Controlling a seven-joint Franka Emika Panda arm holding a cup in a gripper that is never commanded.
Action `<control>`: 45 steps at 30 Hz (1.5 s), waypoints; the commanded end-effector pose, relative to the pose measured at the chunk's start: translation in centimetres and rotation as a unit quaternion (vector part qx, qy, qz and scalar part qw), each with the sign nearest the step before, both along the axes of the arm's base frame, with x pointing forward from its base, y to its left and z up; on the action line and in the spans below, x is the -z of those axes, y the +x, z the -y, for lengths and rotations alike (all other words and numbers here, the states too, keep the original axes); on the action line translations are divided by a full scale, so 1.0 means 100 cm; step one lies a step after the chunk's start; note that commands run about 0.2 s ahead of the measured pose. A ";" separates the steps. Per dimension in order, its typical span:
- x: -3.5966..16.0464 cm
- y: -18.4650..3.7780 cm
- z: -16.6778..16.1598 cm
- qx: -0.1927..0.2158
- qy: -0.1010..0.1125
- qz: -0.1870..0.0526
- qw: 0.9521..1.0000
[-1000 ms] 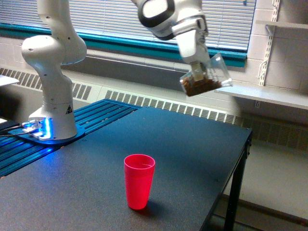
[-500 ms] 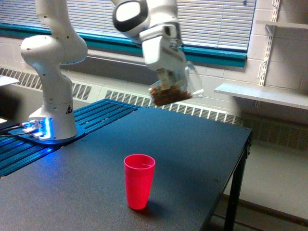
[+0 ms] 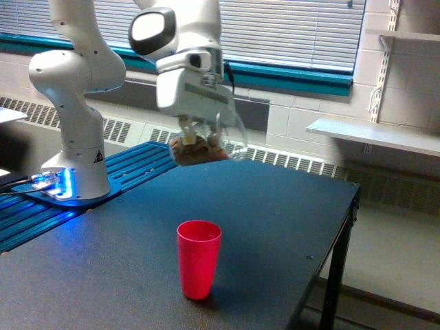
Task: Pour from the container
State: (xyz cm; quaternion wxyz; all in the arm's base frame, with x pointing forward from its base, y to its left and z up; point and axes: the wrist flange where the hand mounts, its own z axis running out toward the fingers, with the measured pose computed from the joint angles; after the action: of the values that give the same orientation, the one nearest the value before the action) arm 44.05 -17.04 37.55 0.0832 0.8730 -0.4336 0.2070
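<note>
Pouring well means lining my load up over the one red cup (image 3: 199, 258), which stands upright nearest the camera on the dark tabletop (image 3: 275, 213), before tipping further. Above and behind it, well apart, my pincer (image 3: 201, 134) is clamped on the one clear container (image 3: 206, 146), tilted, its brown nuts heaped low. Farthest back, two white shelves line the wall.
</note>
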 end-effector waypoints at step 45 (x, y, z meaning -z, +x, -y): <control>0.061 -0.028 0.021 0.095 -0.016 -0.131 0.987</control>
State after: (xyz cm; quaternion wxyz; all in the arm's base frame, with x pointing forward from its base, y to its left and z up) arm 40.49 -19.35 30.96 0.1619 0.8490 -0.4958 0.0852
